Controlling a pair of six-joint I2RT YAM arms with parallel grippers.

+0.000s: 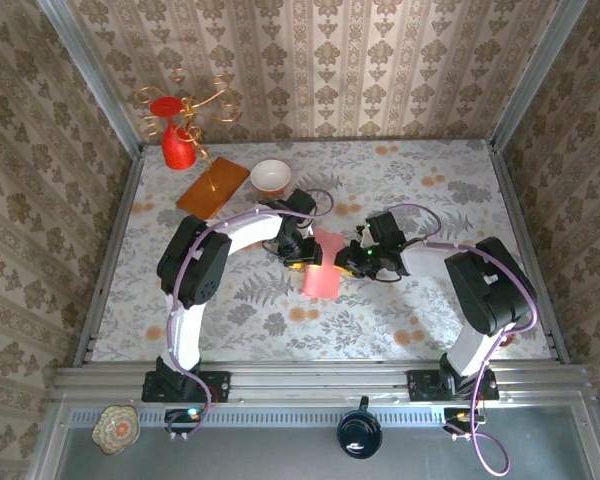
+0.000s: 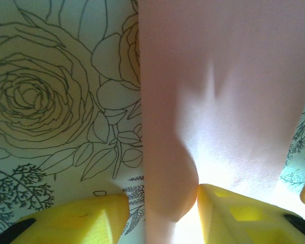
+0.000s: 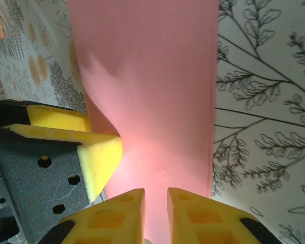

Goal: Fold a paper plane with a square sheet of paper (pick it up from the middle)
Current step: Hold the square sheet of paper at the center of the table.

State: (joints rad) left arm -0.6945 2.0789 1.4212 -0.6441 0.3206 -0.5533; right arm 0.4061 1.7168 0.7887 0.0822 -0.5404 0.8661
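At mid-table, square sheet of paper (image 1: 320, 280) between left fingers (image 2: 234, 218), grip unclear

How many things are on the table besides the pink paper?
3, all far left: red vase in the corner, wooden board beside it, white bowl right of the board. Others may be hidden.

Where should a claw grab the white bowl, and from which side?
I'd pinch the white bowl at its far rim, one finger inside and one outside, coming straight down from above. It stands upright with its mouth open, and the wooden board lies close on its left.
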